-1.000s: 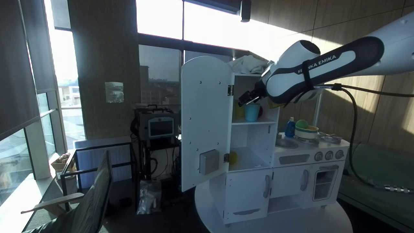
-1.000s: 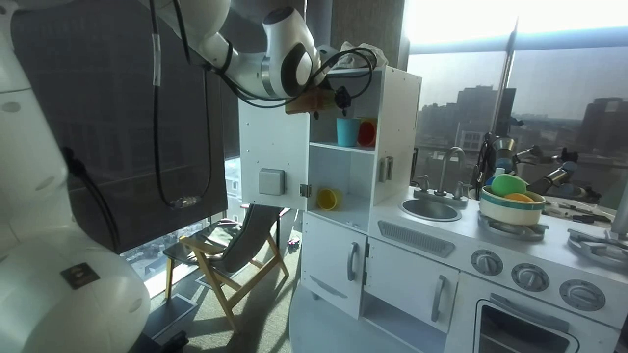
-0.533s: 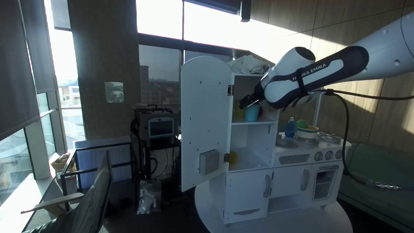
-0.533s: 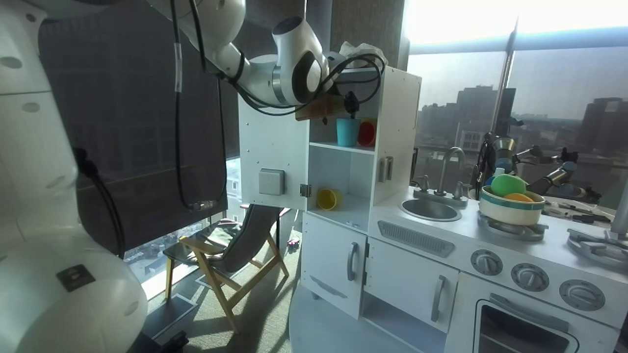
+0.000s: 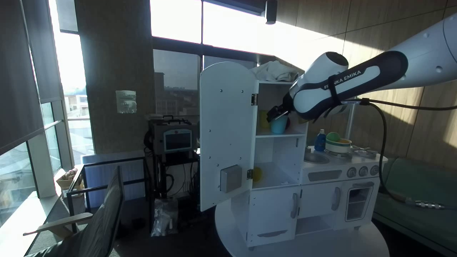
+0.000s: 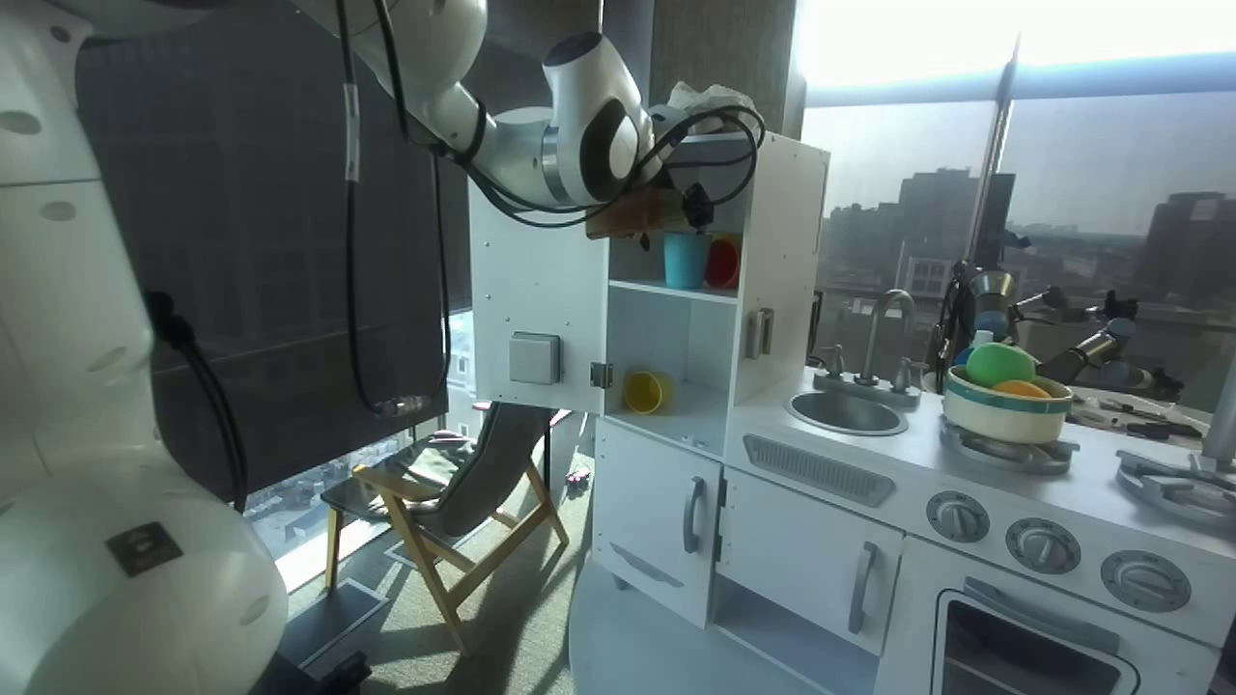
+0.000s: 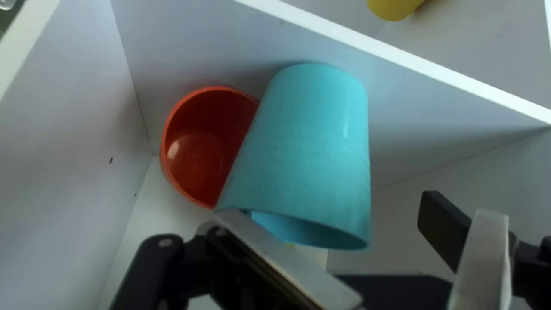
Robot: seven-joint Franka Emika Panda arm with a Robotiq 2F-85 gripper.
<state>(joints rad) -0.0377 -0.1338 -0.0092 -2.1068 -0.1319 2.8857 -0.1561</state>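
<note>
A light blue cup (image 7: 308, 150) stands on the upper shelf of a white toy cabinet, and shows in both exterior views (image 5: 279, 125) (image 6: 685, 261). My gripper (image 7: 327, 206) is open above its rim; the fingers are wide apart. In the wrist view one finger overlaps the rim's edge; whether it is inside the cup or touching I cannot tell. The other finger is apart from the cup. The gripper also shows in an exterior view (image 5: 276, 113). A red cup (image 7: 196, 144) lies on its side next to the blue cup. A yellow cup (image 5: 264, 119) is partly hidden behind.
The open cabinet door (image 5: 228, 135) stands out beside the shelves. Another yellow cup (image 6: 647, 392) lies on the lower shelf (image 6: 690, 410). A white cloth (image 5: 275, 70) is on top. A sink (image 6: 848, 412) and a pot (image 6: 1007, 410) with toy food are on the counter.
The gripper has come down and further into the upper compartment, to the blue cup's rim. In the last half second the blue cup has shifted or tilted very slightly.
</note>
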